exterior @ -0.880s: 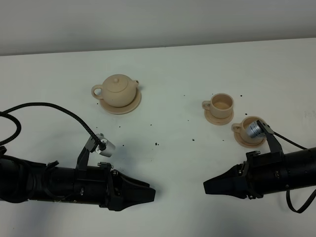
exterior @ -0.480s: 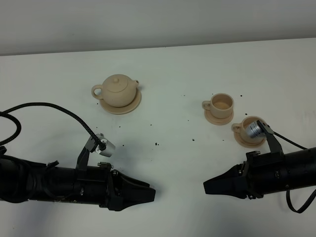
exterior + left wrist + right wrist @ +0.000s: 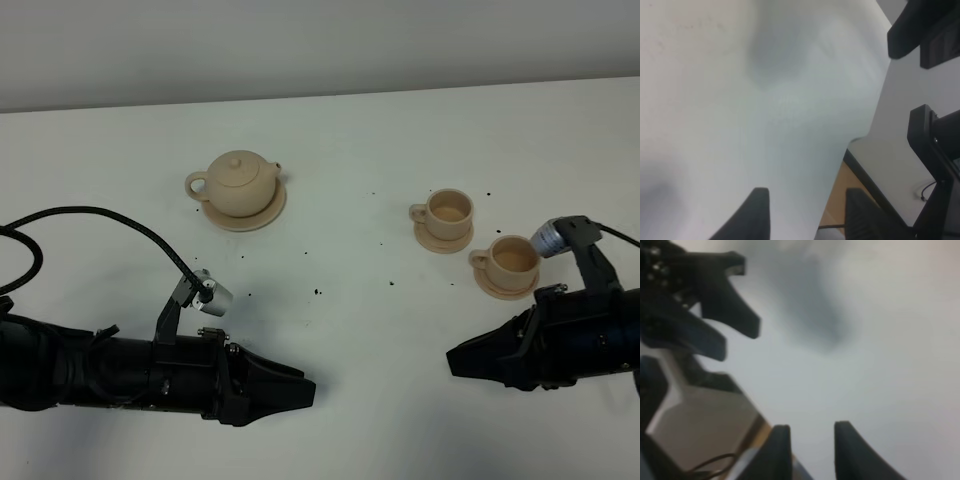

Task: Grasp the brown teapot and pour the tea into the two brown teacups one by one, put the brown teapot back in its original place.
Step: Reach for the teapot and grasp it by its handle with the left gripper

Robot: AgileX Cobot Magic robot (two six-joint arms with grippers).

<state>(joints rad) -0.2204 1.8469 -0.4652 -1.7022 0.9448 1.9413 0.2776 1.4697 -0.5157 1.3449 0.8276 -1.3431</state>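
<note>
The squat pale tan ceramic teapot [image 3: 238,183] sits ungrasped on its flat round tan saucer [image 3: 262,222], upper left of centre. The left gripper [image 3: 310,392], lower left, and the right gripper [image 3: 451,360], lower right, both stand open and empty. Reaching for the teapot's handle likely comes next.

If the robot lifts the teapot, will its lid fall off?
Maybe. The teapot looks like hard ceramic, so it is probably stiff and breakable. Its knobbed lid seems only to rest on top, so steep tipping might slide it off.

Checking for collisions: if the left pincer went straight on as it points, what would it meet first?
Likely the right pincer, across bare table from the left pincer; it might just miss.
</note>
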